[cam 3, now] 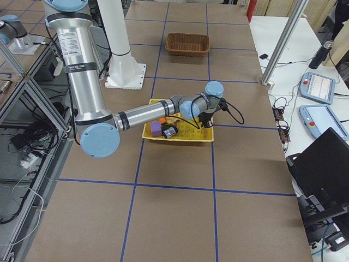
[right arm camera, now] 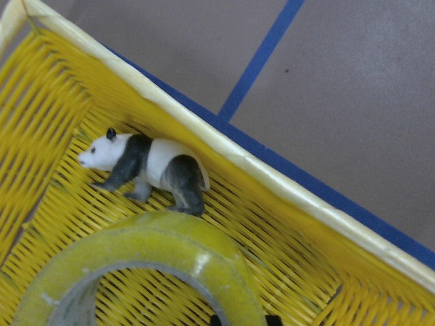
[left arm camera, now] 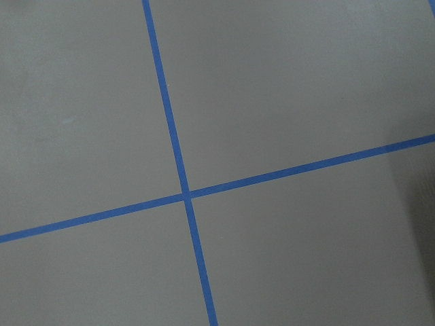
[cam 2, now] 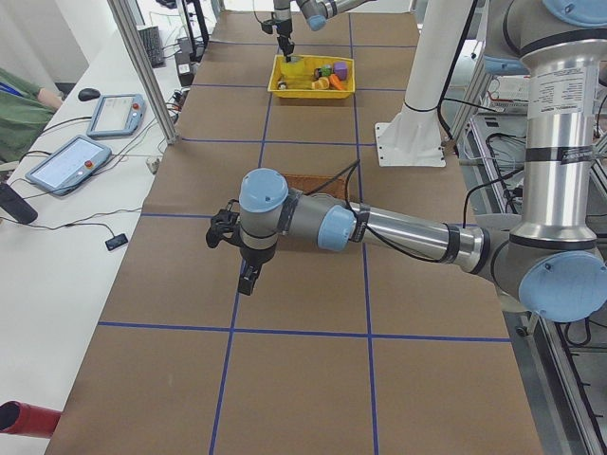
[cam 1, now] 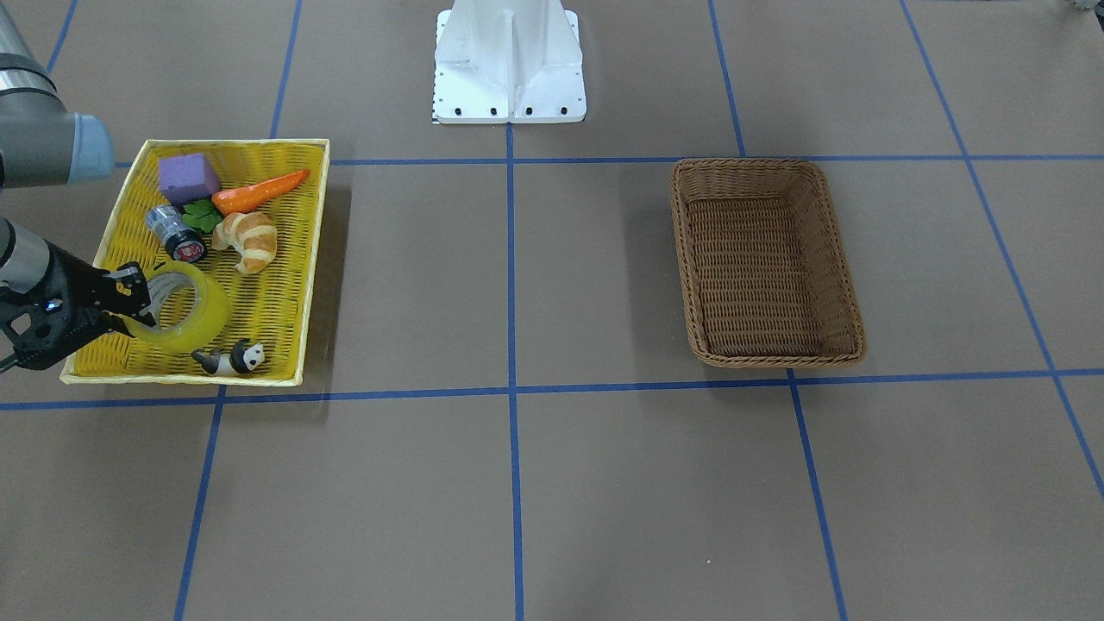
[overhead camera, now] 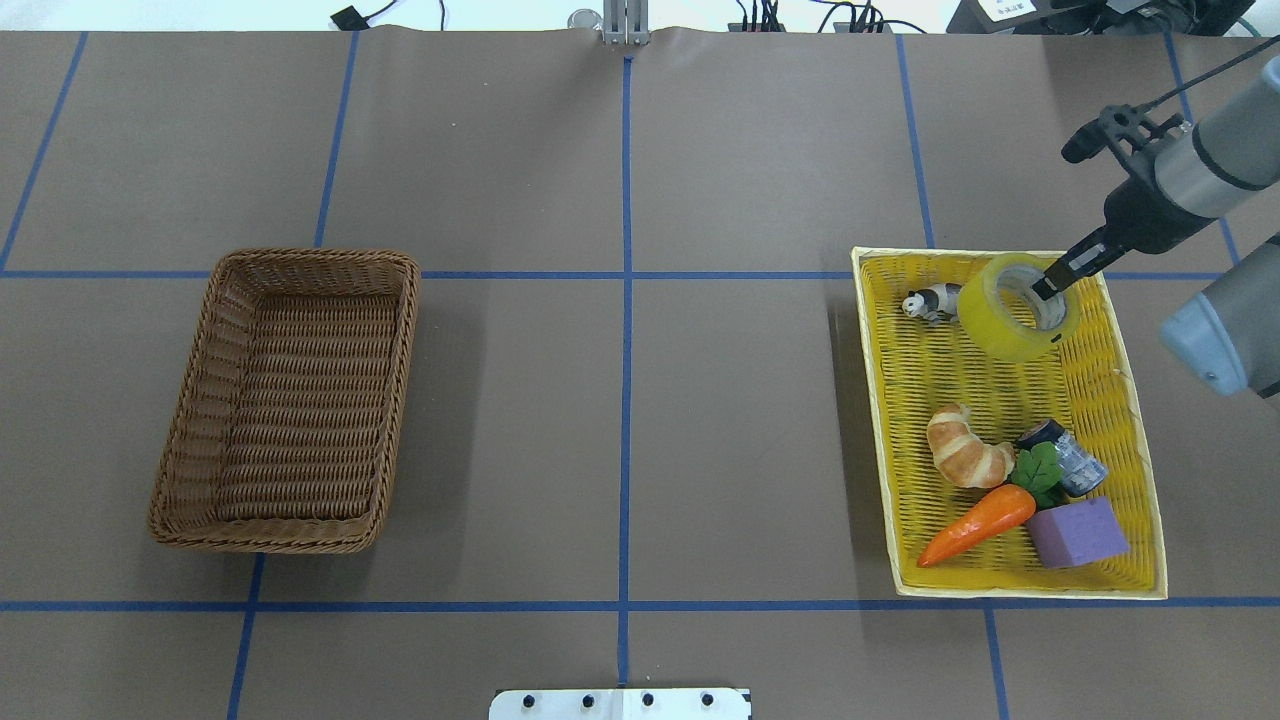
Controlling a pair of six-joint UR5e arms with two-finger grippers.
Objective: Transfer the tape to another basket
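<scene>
Though perhaps lettered, cylinder label (cam 1: 190, 250) near tape (cam 1: 203, 316).

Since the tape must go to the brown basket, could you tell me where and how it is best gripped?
Pinch the ring wall of the tape, one finger in the open core, one outside, coming from above on the side away from the panda. The roll is held roughly hole-up over the yellow tray by the right hand.
</scene>
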